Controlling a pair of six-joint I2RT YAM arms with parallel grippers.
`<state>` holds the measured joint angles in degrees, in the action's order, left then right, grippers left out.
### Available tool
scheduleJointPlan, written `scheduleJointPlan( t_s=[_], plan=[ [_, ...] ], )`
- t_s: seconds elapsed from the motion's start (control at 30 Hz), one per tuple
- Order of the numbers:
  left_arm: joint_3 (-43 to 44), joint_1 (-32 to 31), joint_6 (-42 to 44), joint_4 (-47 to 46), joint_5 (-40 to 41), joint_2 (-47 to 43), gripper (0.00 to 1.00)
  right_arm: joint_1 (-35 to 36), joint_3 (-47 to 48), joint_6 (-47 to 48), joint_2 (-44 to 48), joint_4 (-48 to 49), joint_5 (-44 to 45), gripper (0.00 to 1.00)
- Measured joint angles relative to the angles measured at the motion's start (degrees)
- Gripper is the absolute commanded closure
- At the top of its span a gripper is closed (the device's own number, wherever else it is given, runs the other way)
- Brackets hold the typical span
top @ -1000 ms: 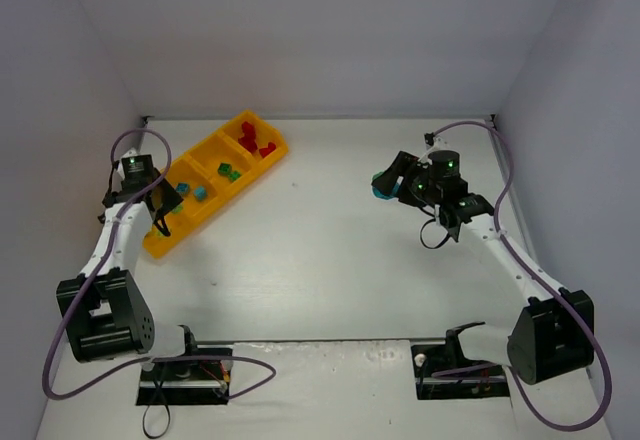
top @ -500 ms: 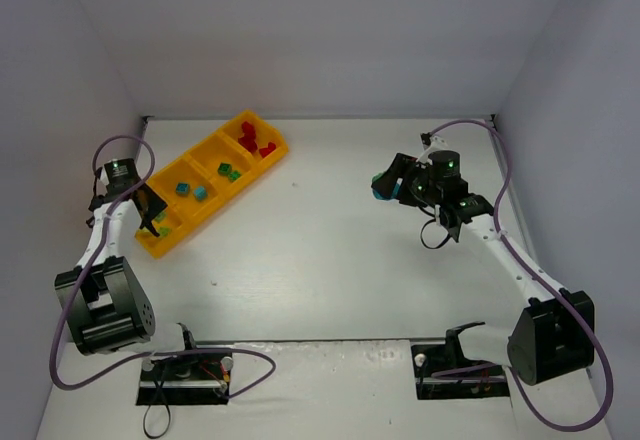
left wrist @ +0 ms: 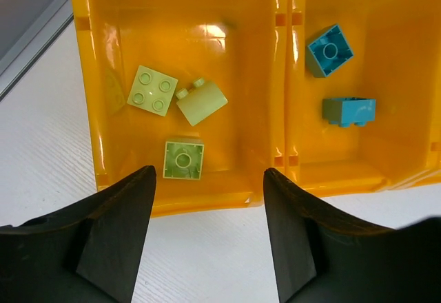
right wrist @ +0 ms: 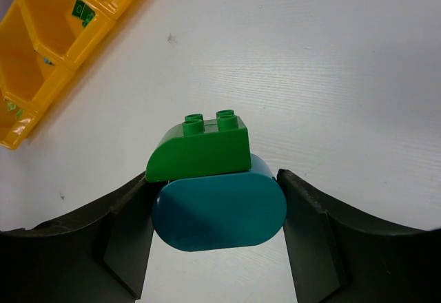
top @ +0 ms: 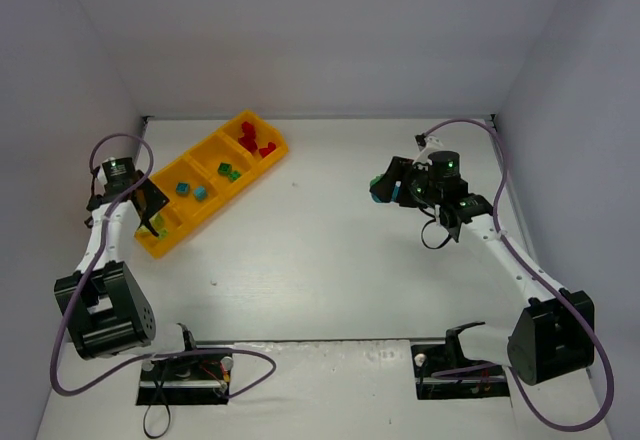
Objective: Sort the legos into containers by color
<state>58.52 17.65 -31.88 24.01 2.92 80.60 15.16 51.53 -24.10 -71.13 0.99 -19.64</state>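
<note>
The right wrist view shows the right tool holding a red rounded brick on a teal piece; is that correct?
Not quite: the rounded brick is green, not red, as the right wrist view shows. The right tool does hold it on the teal piece.

a white, faintly scuffed table (top: pixel 330 250); plain pale grey walls (top: pixel 320 30) rise from its far, left and right edges, under soft even light.

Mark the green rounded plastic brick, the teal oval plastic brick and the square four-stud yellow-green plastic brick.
green rounded plastic brick (right wrist: pixel 200 153): right wrist view, its curved front face.
teal oval plastic brick (right wrist: pixel 219 210): right wrist view, centre of its face.
square four-stud yellow-green plastic brick (left wrist: pixel 152 90): left wrist view, top face, between studs.
</note>
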Motion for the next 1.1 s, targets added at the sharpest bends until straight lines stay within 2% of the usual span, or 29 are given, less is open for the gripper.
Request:
scheduleJointPlan(
  t_s=[0.17, 0.27, 0.57, 0.77, 1.1],
  plan=[
    [0.3, -0.6, 0.2, 0.3, -3.3, -3.9, 0.41, 0.3, 0.0, 2.2, 0.1, 0.1, -1.3, 1.0],
    [2.6, -3.4, 0.2, 1.4, -6.0, -6.1, 0.41, 0.4, 0.0, 3.2, 0.5, 0.1, -2.0, 1.0],
    [10.6, -21.9, -0.8, -0.2, -16.7, -9.3, 0.41, 3.5, -3.3, 7.2, 4.8, 5.9, -4.8, 0.98],
    [15.9, -29.2, -2.8, -0.9, -25.9, -6.0, 0.4, 6.4, -4.3, 12.9, 7.2, 7.8, -5.4, 0.97],
    [22.5, -42.8, -9.6, -4.5, -40.5, 5.0, 0.36, 10.6, -7.1, 20.9, 8.0, 10.7, -7.2, 0.95]
  ],
)
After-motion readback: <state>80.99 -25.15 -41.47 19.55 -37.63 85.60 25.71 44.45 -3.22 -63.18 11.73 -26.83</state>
